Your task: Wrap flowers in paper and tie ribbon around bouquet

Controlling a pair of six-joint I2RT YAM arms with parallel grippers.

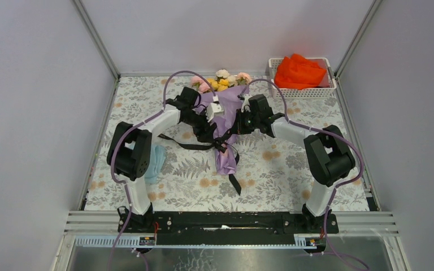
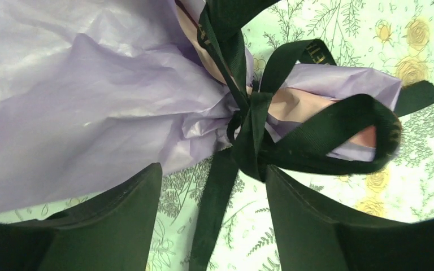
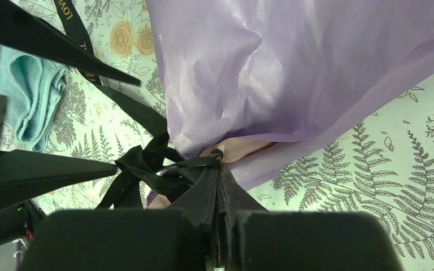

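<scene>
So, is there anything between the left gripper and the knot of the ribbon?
Nothing visible stands between them. The open left gripper faces the ribbon directly at its knot; only the ribbon's own loose tail runs between its fingers.

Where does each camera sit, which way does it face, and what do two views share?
Top external: above, behind the bases, facing down over the floral-patterned table; the left arm and right arm show.
Left wrist: on the left arm, facing the flat black ribbon knotted round thin lilac paper; open left gripper shows.
Right wrist: on the right arm, facing that knot; right gripper, shut on the ribbon, shows.
Shared: both wrist views show knot and paper.
</scene>
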